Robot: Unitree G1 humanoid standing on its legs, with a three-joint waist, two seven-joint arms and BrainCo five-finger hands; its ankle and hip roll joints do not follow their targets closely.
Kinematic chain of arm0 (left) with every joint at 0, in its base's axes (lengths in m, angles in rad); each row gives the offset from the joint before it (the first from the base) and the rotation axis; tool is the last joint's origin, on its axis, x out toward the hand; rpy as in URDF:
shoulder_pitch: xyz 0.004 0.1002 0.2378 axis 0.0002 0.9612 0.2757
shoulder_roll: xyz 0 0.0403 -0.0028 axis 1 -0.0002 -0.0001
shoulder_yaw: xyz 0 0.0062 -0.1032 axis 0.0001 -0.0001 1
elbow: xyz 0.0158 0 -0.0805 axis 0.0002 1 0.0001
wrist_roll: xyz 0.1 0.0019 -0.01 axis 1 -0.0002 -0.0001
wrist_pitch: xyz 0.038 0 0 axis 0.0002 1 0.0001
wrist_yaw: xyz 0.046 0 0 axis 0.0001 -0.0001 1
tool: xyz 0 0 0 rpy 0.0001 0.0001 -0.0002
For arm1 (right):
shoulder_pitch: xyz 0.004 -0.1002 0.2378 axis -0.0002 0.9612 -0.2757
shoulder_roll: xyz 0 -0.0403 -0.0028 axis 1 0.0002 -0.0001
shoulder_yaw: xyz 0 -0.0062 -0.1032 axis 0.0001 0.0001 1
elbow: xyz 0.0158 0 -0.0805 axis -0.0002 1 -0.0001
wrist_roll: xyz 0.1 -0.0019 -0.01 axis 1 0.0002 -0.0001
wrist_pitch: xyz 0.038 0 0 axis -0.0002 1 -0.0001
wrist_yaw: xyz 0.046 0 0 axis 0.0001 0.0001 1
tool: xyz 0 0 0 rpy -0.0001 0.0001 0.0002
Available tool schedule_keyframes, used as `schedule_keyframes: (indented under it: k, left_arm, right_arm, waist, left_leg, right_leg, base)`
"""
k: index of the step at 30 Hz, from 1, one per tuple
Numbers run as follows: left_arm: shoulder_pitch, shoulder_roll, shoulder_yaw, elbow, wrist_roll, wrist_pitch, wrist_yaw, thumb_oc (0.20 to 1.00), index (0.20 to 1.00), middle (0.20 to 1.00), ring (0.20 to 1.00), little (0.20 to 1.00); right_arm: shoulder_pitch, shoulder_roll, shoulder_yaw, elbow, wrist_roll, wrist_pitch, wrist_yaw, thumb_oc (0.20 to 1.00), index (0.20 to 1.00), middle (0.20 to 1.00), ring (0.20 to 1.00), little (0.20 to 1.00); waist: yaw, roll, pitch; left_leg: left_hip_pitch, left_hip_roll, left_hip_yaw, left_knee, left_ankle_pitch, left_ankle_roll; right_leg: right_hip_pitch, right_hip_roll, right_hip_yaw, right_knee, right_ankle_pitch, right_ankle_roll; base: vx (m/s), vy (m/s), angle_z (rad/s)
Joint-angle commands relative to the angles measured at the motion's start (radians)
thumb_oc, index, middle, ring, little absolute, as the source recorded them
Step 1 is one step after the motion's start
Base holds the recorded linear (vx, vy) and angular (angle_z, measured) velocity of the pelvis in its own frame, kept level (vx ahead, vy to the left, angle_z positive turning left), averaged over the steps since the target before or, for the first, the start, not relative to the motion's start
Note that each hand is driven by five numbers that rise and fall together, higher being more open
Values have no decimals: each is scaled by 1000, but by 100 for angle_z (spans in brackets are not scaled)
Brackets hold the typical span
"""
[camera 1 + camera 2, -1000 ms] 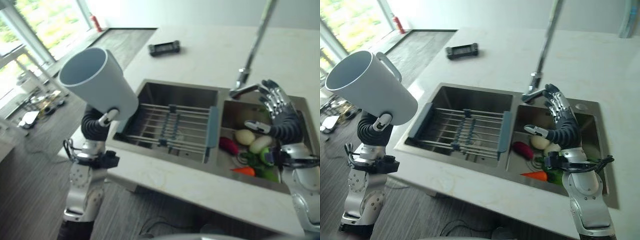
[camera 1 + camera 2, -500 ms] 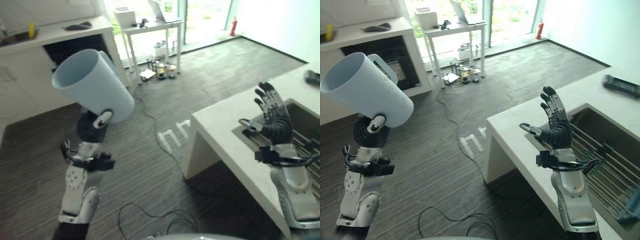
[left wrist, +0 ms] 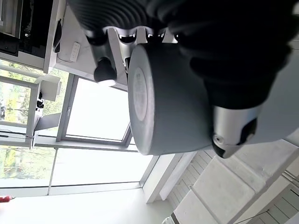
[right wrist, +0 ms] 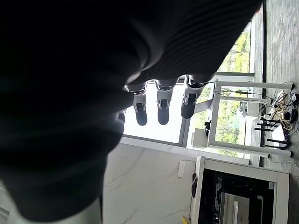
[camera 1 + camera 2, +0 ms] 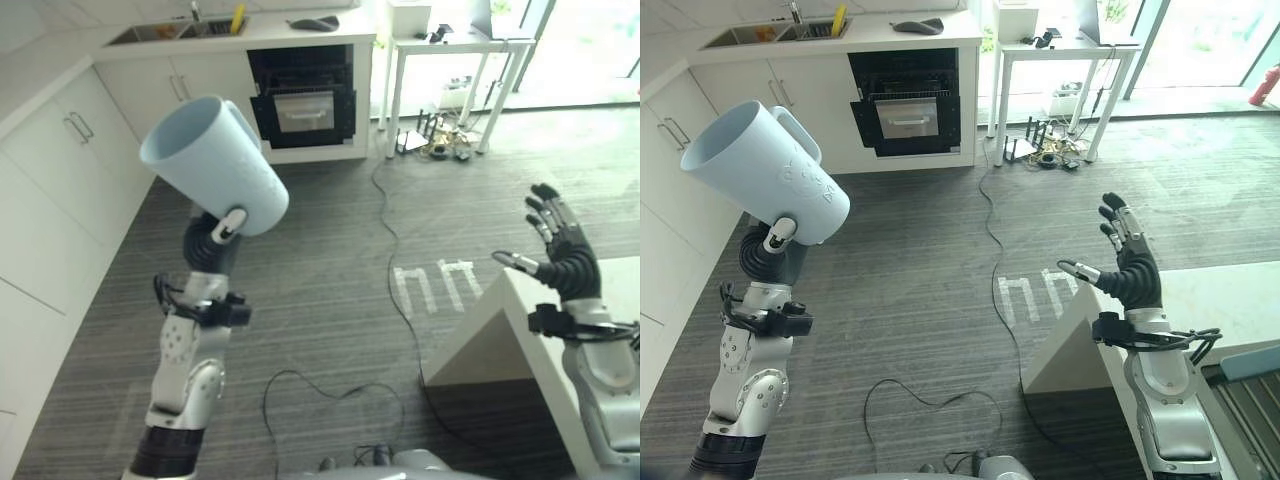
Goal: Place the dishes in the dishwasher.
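A large pale blue mug (image 5: 210, 165) with a handle is held up at the left, tilted with its mouth up and to the left. My left hand (image 5: 208, 245) is around its side near the base, shut on it; in the left wrist view the thumb (image 3: 233, 126) and fingers (image 3: 106, 70) curl around the mug (image 3: 163, 102). At the right my right hand (image 5: 562, 258) is raised, open, fingers straight and spread, holding nothing; its fingers (image 4: 161, 105) also show straight in the right wrist view. A black built-in appliance (image 5: 300, 100) sits under the far counter.
White cabinets (image 5: 60, 170) line the left wall, with a counter and sink (image 5: 170, 30) at the back. A white table (image 5: 450, 60) with clutter beneath stands at the back right. The white countertop's corner (image 5: 545, 320) is under my right hand. Dark wood floor (image 5: 330, 280) lies between.
The camera has swung left, away from the sink and its rack, to the floor and the kitchen cabinets. Both hands keep their poses; the mug stays in my left hand.
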Motion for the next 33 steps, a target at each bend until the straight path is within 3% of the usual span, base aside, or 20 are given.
schedule_keyframes:
  k: [1, 3, 6, 7, 8, 9, 10, 13, 16, 19, 29, 30, 33]
  left_arm:
    - [-33, 53, 36, -86, 14, -42, -13, 200, 200, 200, 200, 200]
    - [12, 56, 53, -107, 3, -40, -23, 200, 200, 200, 200, 200]
    - [55, 62, 76, -120, -22, -37, -37, 200, 200, 200, 200, 200]
    - [57, 67, 72, -125, -60, -37, -57, 200, 200, 200, 200, 200]
    - [42, 72, 58, -120, -96, -34, -91, 200, 200, 200, 200, 200]
    - [31, 74, 51, -118, -101, -38, -97, 200, 200, 200, 200, 200]
    - [25, 73, 45, -120, -96, -45, -90, 200, 200, 200, 200, 200]
    - [40, 67, 67, -134, -75, -67, -50, 200, 200, 200, 200, 200]
    - [49, 71, 75, -122, -80, -74, -57, 200, 200, 200, 200, 200]
    - [52, 81, 81, -114, -74, -73, -94, 200, 200, 200, 200, 200]
    - [45, 89, 92, -111, -85, -34, -95, 200, 200, 200, 200, 200]
    - [46, 72, 79, -105, 61, -188, 82, 200, 200, 200, 200, 200]
    - [62, 72, 88, -96, 54, -187, 58, 200, 200, 200, 200, 200]
  right_arm:
    - [-68, -9, -17, -51, 62, -66, -15, 1000, 1000, 1000, 1000, 1000]
    - [-92, -7, 7, -52, 61, -61, -15, 1000, 1000, 1000, 1000, 1000]
    - [-91, -23, 18, -65, 63, -34, 8, 1000, 1000, 1000, 1000, 1000]
    - [-81, -42, 7, -65, 61, -33, 2, 1000, 1000, 1000, 1000, 1000]
    - [-67, -55, -18, -59, 61, -38, -16, 1000, 1000, 1000, 1000, 1000]
    - [-63, -62, -34, -59, 68, -44, -14, 1000, 1000, 1000, 1000, 1000]
    - [-62, -66, -46, -61, 75, -49, -4, 1000, 1000, 1000, 1000, 1000]
    - [-53, -77, -66, -81, 116, -65, 53, 1000, 1000, 1000, 1000, 1000]
    - [-34, -61, -68, -80, 129, -73, 41, 1000, 1000, 1000, 1000, 1000]
    - [-20, -18, -67, -96, 114, -62, 27, 1000, 1000, 1000, 1000, 1000]
    - [-20, -4, -46, -95, 66, -27, -17, 1000, 1000, 1000, 1000, 1000]
    - [0, 16, 2, -92, 193, -83, 32, 1000, 1000, 1000, 1000, 1000]
    - [7, 21, 2, -95, 180, -87, 36, 1000, 1000, 1000, 1000, 1000]
  waist:
    - [13, -10, -22]
    - [47, -10, -25]
    - [62, -14, -24]
    - [53, -21, -16]
    - [31, -30, -7]
    - [21, -35, -1]
    - [14, -35, 2]
    - [11, -10, -7]
    - [-6, 11, -24]
    - [-5, 22, -36]
    - [-13, 6, -44]
    - [-13, -12, -33]
    - [-7, -15, -42]
  left_leg:
    - [10, -15, -42, -21, -43, 1]
    - [12, -12, -50, -21, -37, -5]
    - [6, -3, -28, 5, -39, -26]
    - [-18, 18, 57, 52, -42, -53]
    - [-44, 94, 197, 64, -18, -99]
    - [-55, 129, 231, 68, -7, -114]
    - [-56, 144, 226, 65, -4, -118]
    - [-19, 143, 124, -13, 7, -114]
    - [-25, 147, 139, -21, -9, -116]
    - [-25, 130, 148, -21, -19, -108]
    - [2, 115, 187, -21, -50, -81]
    - [3, 34, 105, -21, -71, -37]
    - [8, 38, 119, -21, -68, -38]
  right_leg:
    - [39, 16, 1, -60, 23, 59]
    - [67, 10, -22, -97, 27, 54]
    - [104, 5, -27, -157, 37, 42]
    - [129, -8, -63, -194, 52, 43]
    - [152, -33, -119, -213, 52, 53]
    - [153, -47, -144, -213, 53, 55]
    - [150, -56, -152, -213, 52, 55]
    - [123, -60, -117, -213, 48, 60]
    - [104, -72, -119, -213, 51, 72]
    - [105, -113, -180, -213, 65, 92]
    - [94, -148, -181, -213, 86, 124]
    - [75, -68, -124, -212, 94, 94]
    - [83, -63, -133, -213, 90, 90]
  base:
    - [89, -240, 26]
    - [103, -230, 23]
    - [79, -153, 27]
    - [21, -51, 33]
    - [-51, 25, 65]
    - [-83, 85, 165]
    - [-113, 102, 206]
    - [-51, 185, 66]
    - [-22, 227, -72]
    - [26, 217, 1]
    - [9, 60, 1]
    - [-16, -15, -14]
    - [-30, -19, -8]
